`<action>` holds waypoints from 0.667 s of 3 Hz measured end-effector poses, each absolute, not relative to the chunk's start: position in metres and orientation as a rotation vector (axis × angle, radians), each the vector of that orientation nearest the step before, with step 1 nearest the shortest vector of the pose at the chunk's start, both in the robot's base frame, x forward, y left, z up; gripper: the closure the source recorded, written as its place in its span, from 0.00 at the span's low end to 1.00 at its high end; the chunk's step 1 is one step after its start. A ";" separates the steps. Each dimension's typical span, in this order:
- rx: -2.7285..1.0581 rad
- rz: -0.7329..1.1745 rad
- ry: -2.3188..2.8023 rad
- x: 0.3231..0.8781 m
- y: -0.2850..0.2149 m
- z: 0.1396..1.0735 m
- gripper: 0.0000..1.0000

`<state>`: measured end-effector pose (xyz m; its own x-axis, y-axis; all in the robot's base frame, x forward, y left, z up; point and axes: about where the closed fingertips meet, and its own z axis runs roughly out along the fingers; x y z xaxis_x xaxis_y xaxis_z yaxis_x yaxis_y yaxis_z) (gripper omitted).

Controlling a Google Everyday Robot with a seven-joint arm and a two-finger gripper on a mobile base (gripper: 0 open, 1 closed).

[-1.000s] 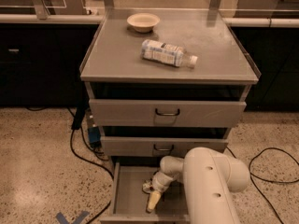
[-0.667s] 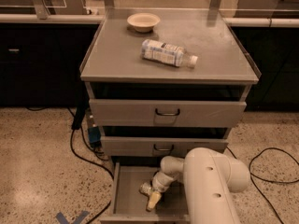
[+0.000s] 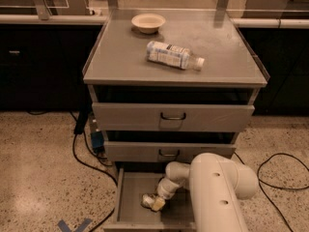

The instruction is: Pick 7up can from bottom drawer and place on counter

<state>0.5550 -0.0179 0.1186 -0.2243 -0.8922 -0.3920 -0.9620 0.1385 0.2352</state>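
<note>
The bottom drawer [image 3: 128, 197] is pulled open near the floor. The 7up can [image 3: 147, 200], small and silvery, lies on its grey floor towards the middle. My gripper [image 3: 156, 203] reaches down into the drawer from the white arm [image 3: 217, 187] and sits right against the can's right side, its pale tip low by the can. The arm hides the drawer's right half. The counter [image 3: 120, 57] is the flat grey cabinet top above the three drawers.
A clear plastic bottle [image 3: 173, 55] lies on its side on the counter, and a small beige bowl [image 3: 148, 22] stands at its back. The two upper drawers [image 3: 173, 116] are partly open. Black cables [image 3: 82, 149] run over the speckled floor on both sides.
The gripper has stayed at the can in the bottom drawer, with at most a slight shift. Bottle, bowl and drawers have not moved.
</note>
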 end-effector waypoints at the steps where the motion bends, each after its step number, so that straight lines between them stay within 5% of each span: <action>1: -1.849 0.663 2.246 0.555 -0.018 0.119 0.92; 2: -1.849 0.663 2.246 0.555 -0.018 0.119 1.00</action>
<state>0.5549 -0.0178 0.1186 -0.2243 -0.8922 -0.3920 -0.9620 0.1385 0.2352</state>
